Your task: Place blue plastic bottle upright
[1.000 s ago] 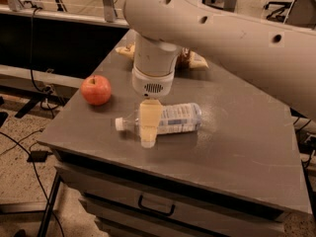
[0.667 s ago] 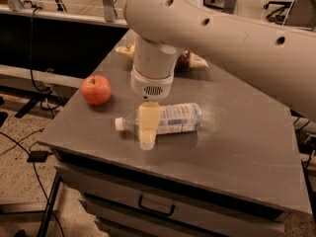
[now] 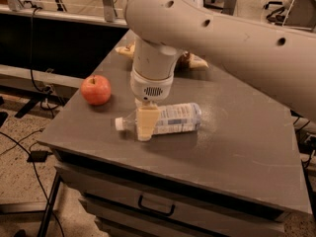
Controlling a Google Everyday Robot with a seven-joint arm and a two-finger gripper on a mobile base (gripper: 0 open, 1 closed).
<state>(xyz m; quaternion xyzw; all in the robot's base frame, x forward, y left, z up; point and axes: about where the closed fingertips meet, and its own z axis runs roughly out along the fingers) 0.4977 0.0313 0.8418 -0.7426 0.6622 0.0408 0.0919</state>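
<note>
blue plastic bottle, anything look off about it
Yes: the blue plastic bottle lies on its side on the table, cap toward the apple, rather than upright. The tool sits over its neck end. No spill shows.

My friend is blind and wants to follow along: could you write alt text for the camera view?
A bottle lies on its side on a grey table, its cap toward the picture's left, with the robot's gripper down at its neck. A red apple sits apart, farther left.
</note>
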